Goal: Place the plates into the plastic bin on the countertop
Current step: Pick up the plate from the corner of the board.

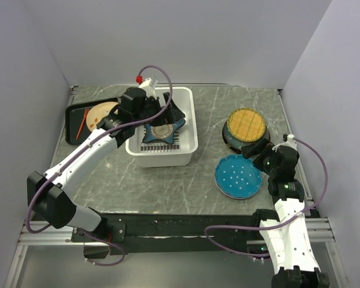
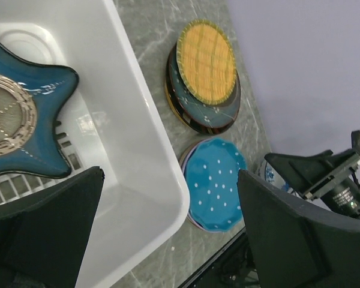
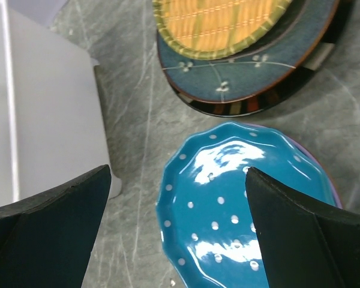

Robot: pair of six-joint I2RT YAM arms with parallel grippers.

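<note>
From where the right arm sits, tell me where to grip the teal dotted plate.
Probably the raised scalloped rim of the teal dotted plate, nearest the right gripper, from above: it lies flat on a lavender plate, exposing only that lip.

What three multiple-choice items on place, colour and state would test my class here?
1. Where is the blue star-shaped plate relative to the white bin? A beside it B inside it C under it
2. What colour is the dotted plate below the right end effector? A red B black C teal
3. The right end effector is: A open B shut on a plate C shut, empty
Answers: B, it lies on the bin's floor; C, teal glaze with white dots; A, its jaws stand wide apart, holding nothing.
</note>
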